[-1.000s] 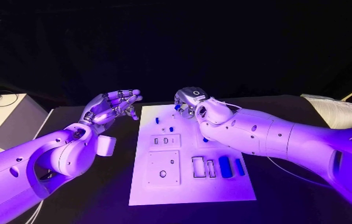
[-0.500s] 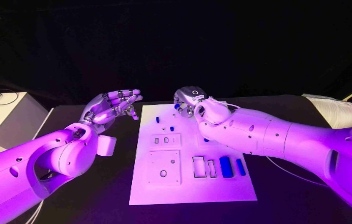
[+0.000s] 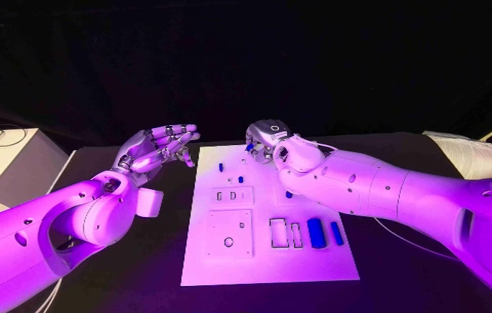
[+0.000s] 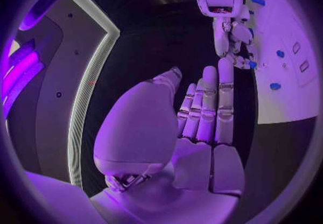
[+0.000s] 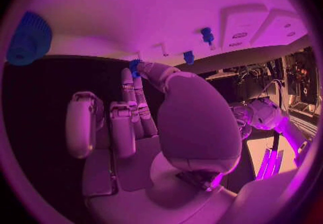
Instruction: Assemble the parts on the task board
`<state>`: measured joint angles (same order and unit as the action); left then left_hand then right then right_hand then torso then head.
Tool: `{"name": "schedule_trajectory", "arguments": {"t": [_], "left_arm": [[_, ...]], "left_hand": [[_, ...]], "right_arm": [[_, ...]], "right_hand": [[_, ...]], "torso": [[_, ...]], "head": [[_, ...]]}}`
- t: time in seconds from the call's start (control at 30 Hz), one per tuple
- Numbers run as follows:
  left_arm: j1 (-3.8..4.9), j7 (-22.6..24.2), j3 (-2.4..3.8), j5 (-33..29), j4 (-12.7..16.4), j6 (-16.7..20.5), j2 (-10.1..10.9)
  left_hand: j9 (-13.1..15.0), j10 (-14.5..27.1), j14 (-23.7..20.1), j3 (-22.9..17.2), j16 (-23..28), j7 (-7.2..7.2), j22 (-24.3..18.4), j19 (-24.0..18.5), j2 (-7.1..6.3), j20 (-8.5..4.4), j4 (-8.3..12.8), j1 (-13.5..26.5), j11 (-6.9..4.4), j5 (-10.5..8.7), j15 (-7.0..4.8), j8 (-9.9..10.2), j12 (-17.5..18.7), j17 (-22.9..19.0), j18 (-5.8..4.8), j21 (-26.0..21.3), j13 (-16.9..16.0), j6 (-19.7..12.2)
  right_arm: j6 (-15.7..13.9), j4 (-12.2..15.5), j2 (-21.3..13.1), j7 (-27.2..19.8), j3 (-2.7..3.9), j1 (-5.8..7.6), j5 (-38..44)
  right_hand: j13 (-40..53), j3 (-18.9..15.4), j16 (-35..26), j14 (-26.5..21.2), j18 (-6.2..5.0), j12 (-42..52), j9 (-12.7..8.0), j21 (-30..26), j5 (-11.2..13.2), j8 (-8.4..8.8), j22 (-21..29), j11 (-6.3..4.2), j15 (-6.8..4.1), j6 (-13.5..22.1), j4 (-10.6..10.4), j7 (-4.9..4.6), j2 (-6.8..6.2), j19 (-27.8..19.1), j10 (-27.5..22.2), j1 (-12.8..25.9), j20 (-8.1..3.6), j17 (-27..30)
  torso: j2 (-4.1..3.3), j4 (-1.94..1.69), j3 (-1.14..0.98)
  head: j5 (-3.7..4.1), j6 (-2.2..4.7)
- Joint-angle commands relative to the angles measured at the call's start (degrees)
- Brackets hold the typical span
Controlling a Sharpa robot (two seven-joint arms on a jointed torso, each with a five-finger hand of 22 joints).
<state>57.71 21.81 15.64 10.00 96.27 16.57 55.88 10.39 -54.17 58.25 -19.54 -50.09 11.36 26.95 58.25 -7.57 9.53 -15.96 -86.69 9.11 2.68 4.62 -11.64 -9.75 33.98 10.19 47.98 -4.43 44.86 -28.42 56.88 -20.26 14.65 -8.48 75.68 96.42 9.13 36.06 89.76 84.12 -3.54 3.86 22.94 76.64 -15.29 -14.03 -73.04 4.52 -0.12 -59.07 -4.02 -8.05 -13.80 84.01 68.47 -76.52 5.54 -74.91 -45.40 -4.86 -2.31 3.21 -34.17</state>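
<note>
The white task board (image 3: 269, 267) lies in the middle of the black table. My right hand (image 3: 266, 141) hovers over its far edge and pinches a small blue part (image 3: 249, 146) at its fingertips; the right wrist view shows that part (image 5: 134, 65) between thumb and a finger. My left hand (image 3: 159, 149) hangs left of the board, holding nothing, with its fingers (image 4: 209, 111) close together. Two long blue parts (image 3: 316, 232) lie near the board's right side. Small blue parts (image 3: 240, 180) stand further back on it.
A white box (image 3: 20, 160) stands at the table's left edge, and a small white block (image 3: 150, 203) is part of my left arm. A pale bundle (image 3: 461, 153) sits at the far right. The board has several recessed slots (image 3: 276, 232).
My right hand has stayed at the board's far edge with the small blue part still pinched. The left hand has stayed put.
</note>
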Motion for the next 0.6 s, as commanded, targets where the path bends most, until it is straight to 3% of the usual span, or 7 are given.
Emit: {"name": "schedule_trajectory", "arguments": {"t": [0.03, 0.3, 0.6], "left_arm": [[0.05, 0.38, 0.06, 0.17, 0.21, -0.15, -0.10], [0.05, 0.39, 0.07, 0.17, 0.24, -0.14, -0.19], [0.05, 0.40, 0.08, 0.17, 0.29, -0.11, -0.25]], "left_hand": [[0.08, 0.42, -0.51, -0.34, -0.27, 1.25, 0.06, -0.39, -0.26, 0.09, 0.14, 0.12, -0.01, 0.20, 0.02, -0.34, -0.17, 0.04, 0.29, 0.32, -0.04, 0.43], [0.08, 0.42, -0.51, -0.34, -0.27, 1.25, 0.06, -0.39, -0.26, 0.09, 0.14, 0.12, -0.01, 0.20, 0.02, -0.34, -0.17, 0.04, 0.29, 0.32, -0.04, 0.43], [0.08, 0.42, -0.51, -0.34, -0.27, 1.25, 0.06, -0.39, -0.26, 0.09, 0.14, 0.12, -0.01, 0.20, 0.02, -0.34, -0.17, 0.04, 0.29, 0.32, -0.04, 0.43]], "right_arm": [[1.06, -0.22, 0.14, -0.26, 0.02, 0.08, 0.84], [1.20, -0.51, 0.44, -0.73, 0.01, 0.13, 0.12], [1.80, -0.83, 1.07, -1.20, 0.01, 0.13, -0.55]], "right_hand": [[-0.08, -0.02, -0.18, 5.61, -0.24, -0.30, 0.06, -0.04, 0.43, -0.04, 0.16, 0.24, 0.26, 0.46, 0.43, 0.02, -0.04, 0.04, -0.49, 0.43, 0.09, -13.87], [-0.11, -0.01, -0.19, 5.60, -0.23, -0.31, 0.08, -0.01, 0.46, -0.02, 0.11, 0.25, 0.27, 0.50, 0.43, 0.01, -0.06, 0.05, -0.54, 0.50, 0.10, -13.84], [-0.15, 0.02, -0.20, 5.60, -0.23, -0.29, 0.10, -0.04, 0.49, 0.00, 0.13, 0.26, 0.29, 0.52, 0.42, 0.01, -0.04, 0.04, -0.58, 0.59, 0.12, -13.82]], "torso": [[-0.05, -0.09, 0.10], [-0.05, 0.03, 0.00], [-0.08, -0.03, 0.13]], "head": [[0.17, 0.01], [-0.01, -0.07], [0.03, -0.04]]}}
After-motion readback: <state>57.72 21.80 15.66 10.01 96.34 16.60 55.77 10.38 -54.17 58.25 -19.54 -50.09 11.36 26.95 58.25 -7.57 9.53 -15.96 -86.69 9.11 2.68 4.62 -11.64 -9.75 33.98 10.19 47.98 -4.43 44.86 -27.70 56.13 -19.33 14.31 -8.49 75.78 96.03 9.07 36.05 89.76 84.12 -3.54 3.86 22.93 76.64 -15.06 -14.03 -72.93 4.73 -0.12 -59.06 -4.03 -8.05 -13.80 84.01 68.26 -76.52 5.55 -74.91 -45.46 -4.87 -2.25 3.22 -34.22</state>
